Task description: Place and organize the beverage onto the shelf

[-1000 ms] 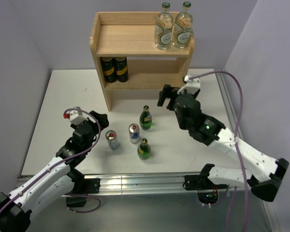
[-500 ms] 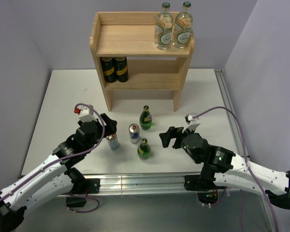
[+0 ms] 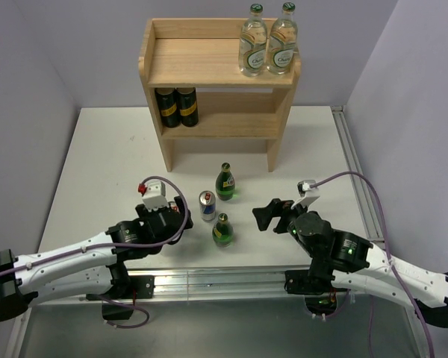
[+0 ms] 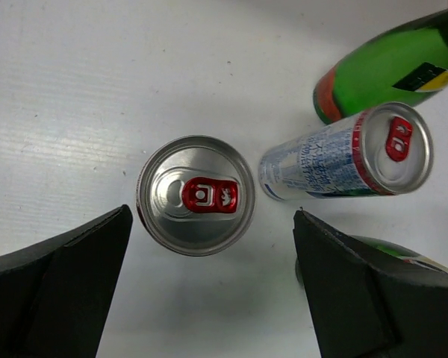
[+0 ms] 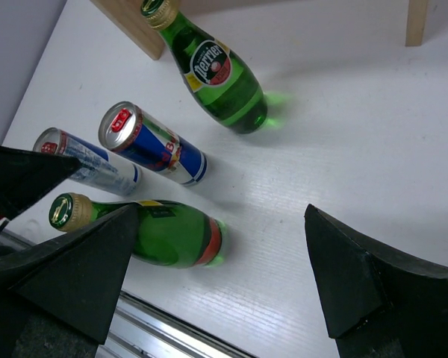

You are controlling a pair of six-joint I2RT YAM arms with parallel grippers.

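From above, the shelf (image 3: 194, 63) carries two clear bottles (image 3: 267, 45) at the right of its top tier and two dark drinks (image 3: 175, 107) on the tier below. Two green bottles (image 3: 224, 183) and one can (image 3: 207, 206) stand in plain view on the counter (image 3: 104, 149). The left gripper (image 3: 178, 212) hides what lies under it.

Its wrist camera reveals a second can (image 4: 196, 195), upright between wide-apart fingers (image 4: 60, 283) and untouched.

The right wrist view shows the right gripper (image 5: 221, 212) spread wide, holding nothing, close to the drinks on the counter.
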